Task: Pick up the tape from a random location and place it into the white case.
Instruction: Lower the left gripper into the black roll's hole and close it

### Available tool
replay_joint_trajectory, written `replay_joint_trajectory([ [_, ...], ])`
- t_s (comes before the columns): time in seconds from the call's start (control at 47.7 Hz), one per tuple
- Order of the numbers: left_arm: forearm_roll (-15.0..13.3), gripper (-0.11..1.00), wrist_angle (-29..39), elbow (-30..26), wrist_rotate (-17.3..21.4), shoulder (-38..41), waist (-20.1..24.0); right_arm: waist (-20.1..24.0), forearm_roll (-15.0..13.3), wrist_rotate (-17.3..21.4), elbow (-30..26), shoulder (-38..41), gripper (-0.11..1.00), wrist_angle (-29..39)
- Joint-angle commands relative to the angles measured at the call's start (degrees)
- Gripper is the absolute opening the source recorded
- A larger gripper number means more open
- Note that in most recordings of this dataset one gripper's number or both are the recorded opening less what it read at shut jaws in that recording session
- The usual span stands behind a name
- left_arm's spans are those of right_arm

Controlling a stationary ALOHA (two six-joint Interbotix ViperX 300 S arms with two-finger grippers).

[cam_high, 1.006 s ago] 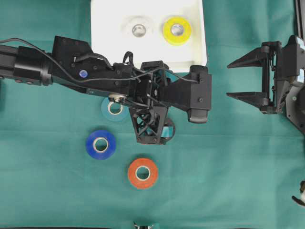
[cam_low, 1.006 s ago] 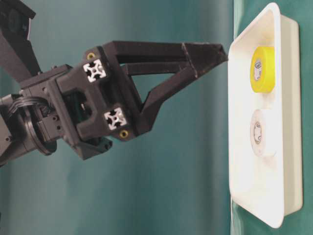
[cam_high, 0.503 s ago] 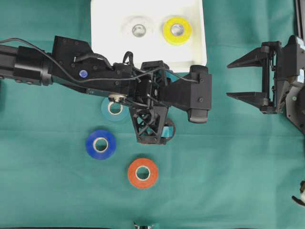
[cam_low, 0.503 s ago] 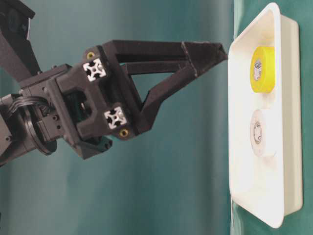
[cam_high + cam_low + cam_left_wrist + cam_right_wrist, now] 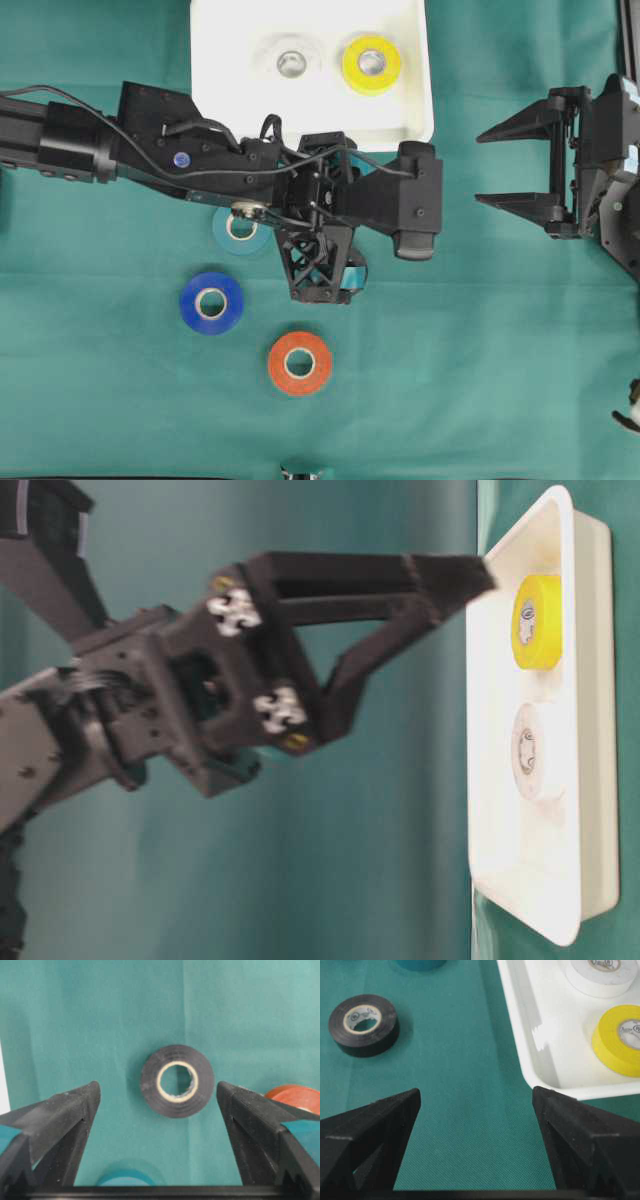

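Note:
A black tape lies flat on the green cloth, just ahead of my left gripper and centred between its wide-open fingers. Nothing touches it. From overhead the left gripper points down below the white case and covers most of that roll. The white case holds a yellow tape and a white tape. My right gripper hangs open and empty to the right of the case, with bare cloth between its fingers.
Other rolls lie on the cloth: a pale teal one beside the left wrist, a blue one and an orange one nearer the front. The orange roll sits just outside the left gripper's right finger.
The left gripper has dropped closer to the cloth and shifted slightly, blurring in the table-level view. Its jaws stay wide. The right arm has not moved.

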Motion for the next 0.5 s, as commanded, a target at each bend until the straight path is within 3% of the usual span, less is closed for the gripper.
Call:
replay_joint_trajectory([
  [0.0,0.35,0.96,-2.29,0.62,0.0,-1.05,0.09,-0.09,-0.09,-0.09,-1.41,0.18,0.89,-0.26],
  [0.251,0.62,0.96,-9.4,5.63,0.09,0.26,0.7,-0.09,-0.18,-0.09,-1.32,0.18,0.89,-0.26],
  [0.482,0.62,0.96,-12.39,6.42,0.35,4.83,0.7,-0.09,-0.09,-0.09,-1.32,0.26,0.89,-0.26],
])
